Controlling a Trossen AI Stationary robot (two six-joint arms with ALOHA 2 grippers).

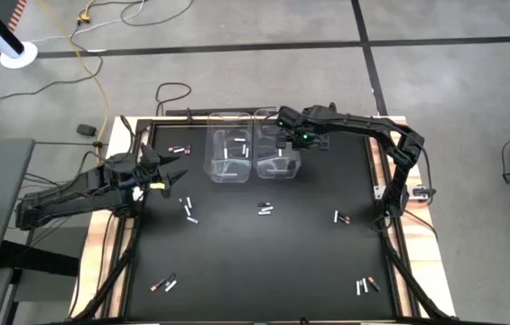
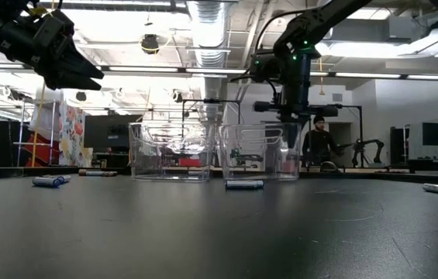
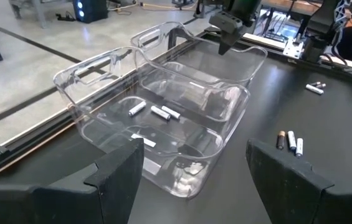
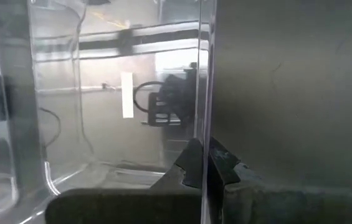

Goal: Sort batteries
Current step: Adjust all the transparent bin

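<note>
Loose batteries lie nearest you on the black bench, with both arms raised around the two clear bins.

At the near edge of the flat black bench you have small slim cylindrical batteries, white-silver and copper-dark, in threes at the left and right corners; more lie scattered mid-bench, and a few white ones sit inside the left clear plastic bin. Beside that bin, touching it, stands the right clear plastic bin. Your right gripper is at the right bin's right side rim with its fingers closed; the bin's thin clear side wall shows between them. Your left gripper hovers above the bench's left edge, well apart from the bins, fingers spread wide and empty.
</note>
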